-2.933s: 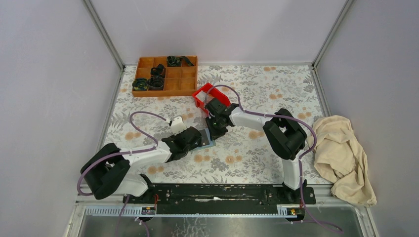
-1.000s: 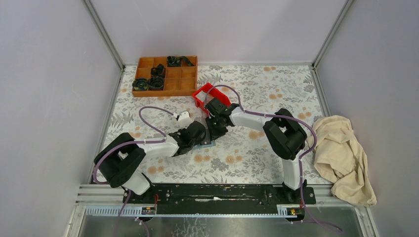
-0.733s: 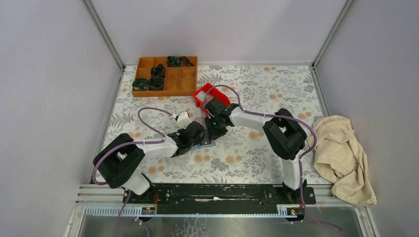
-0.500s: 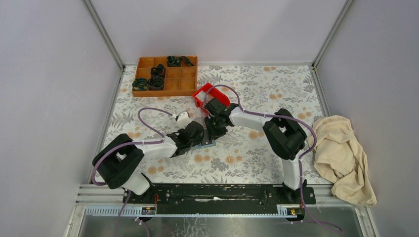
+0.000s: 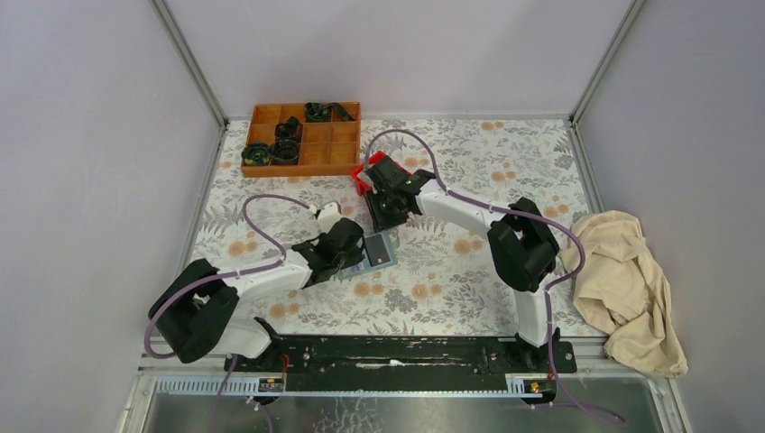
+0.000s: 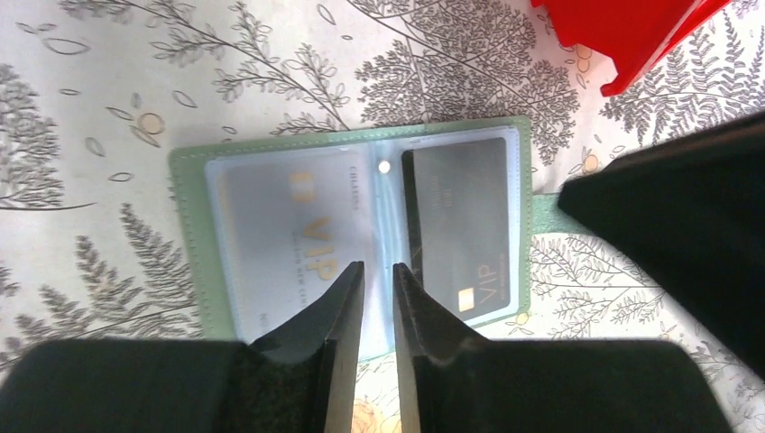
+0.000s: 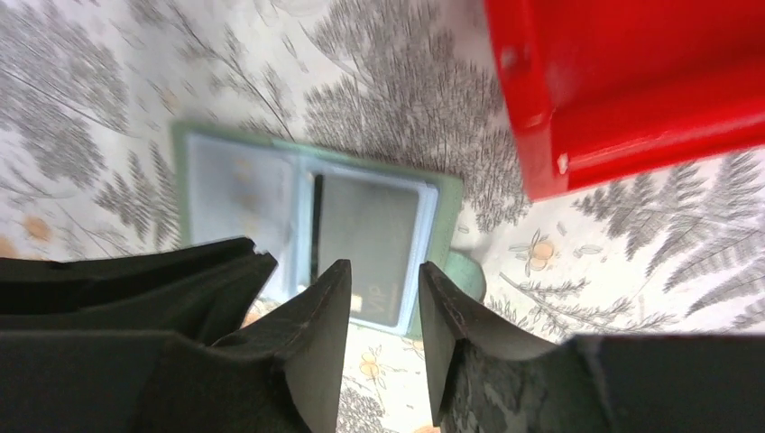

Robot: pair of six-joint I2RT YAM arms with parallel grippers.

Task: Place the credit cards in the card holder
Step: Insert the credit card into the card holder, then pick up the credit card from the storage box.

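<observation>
The card holder (image 5: 379, 253) lies open and flat on the flowered table, its sage-green rim (image 6: 188, 244) framing clear pockets. A whitish credit card (image 6: 289, 234) sits in its left pocket and a dark grey credit card (image 6: 465, 221) in its right pocket. My left gripper (image 6: 377, 268) hovers over the holder's near edge, jaws a narrow gap apart with nothing between them. My right gripper (image 7: 383, 271) is raised over the holder's (image 7: 448, 203) right side, open and empty. From above, the left gripper (image 5: 347, 251) is at the holder's left end and the right gripper (image 5: 383, 209) just behind it.
A red plastic bin (image 5: 363, 173) stands right behind the right gripper, large in its wrist view (image 7: 631, 81). A brown wooden compartment tray (image 5: 302, 137) with black parts sits at the back left. A crumpled beige cloth (image 5: 627, 289) lies off the table's right edge.
Both grippers opened, the left staying over the card holder, the right moving up toward the red bin. The open holder now shows between them.
</observation>
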